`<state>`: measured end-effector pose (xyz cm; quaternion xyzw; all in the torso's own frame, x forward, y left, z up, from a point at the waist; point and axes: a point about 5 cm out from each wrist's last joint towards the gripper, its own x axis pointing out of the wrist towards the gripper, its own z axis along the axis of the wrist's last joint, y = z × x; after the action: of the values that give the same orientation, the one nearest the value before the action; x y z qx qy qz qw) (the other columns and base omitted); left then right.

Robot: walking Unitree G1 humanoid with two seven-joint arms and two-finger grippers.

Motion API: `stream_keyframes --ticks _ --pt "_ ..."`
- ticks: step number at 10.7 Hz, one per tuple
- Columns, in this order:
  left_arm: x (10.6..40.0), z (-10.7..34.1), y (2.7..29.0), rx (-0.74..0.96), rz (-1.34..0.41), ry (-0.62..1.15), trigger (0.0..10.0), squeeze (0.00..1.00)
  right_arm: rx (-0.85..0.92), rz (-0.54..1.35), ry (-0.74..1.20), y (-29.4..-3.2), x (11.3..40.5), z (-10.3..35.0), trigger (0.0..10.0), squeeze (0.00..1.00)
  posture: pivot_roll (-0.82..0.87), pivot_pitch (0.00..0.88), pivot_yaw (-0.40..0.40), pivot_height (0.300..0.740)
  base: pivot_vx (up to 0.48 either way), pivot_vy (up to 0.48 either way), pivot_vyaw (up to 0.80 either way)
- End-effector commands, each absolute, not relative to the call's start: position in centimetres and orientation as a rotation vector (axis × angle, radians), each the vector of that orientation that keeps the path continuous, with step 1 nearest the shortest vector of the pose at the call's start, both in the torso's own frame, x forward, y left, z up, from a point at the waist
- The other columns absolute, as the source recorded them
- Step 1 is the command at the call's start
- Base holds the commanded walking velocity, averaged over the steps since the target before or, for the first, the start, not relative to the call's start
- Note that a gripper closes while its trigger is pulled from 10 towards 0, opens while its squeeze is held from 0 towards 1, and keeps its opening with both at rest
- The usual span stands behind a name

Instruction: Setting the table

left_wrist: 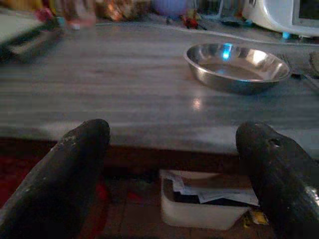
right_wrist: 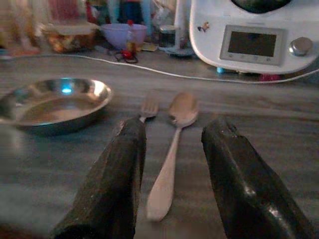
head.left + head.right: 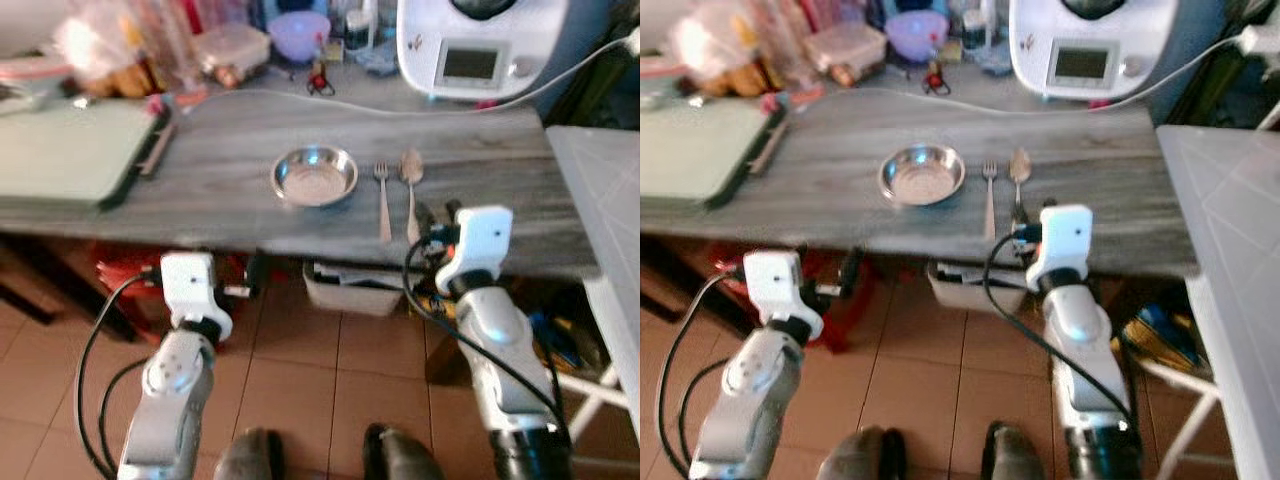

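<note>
A steel bowl (image 3: 314, 175) sits in the middle of the grey wooden table (image 3: 220, 200). Just right of it a fork (image 3: 382, 200) and a spoon (image 3: 411, 190) lie side by side, handles toward the front edge. My right gripper (image 2: 174, 127) is at that front edge, open, its two fingers in the air above the table with nothing held. The left gripper (image 1: 172, 134) hangs lower, in front of and a little above the table edge, open wide and empty, facing the bowl (image 1: 237, 67).
A white kitchen machine (image 3: 480, 45) with a cable, a purple bowl (image 3: 298, 35) and food containers crowd the table's back. A green board (image 3: 70, 150) lies at the left. A white bin (image 3: 345, 285) stands under the table. A white surface (image 3: 610, 200) borders the right.
</note>
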<state>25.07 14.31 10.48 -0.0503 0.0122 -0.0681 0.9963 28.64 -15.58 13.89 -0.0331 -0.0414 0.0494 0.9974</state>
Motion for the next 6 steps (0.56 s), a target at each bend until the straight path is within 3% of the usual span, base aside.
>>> stream_keyframes --ticks 1,6 --pt "24.92 10.19 14.42 -0.096 -0.135 0.036 10.0 0.0 -0.063 0.096 -0.076 -15.67 28.67 13.96 10.0 0.0 0.0 0.071 0.06 0.74 -0.274 0.0 0.0" --pt "24.74 10.05 14.26 -0.102 -0.144 0.041 10.0 0.0 -0.06 0.056 -0.044 -16.25 29.12 13.83 10.0 0.0 -0.01 0.072 0.059 0.74 -0.275 0.0 0.0"
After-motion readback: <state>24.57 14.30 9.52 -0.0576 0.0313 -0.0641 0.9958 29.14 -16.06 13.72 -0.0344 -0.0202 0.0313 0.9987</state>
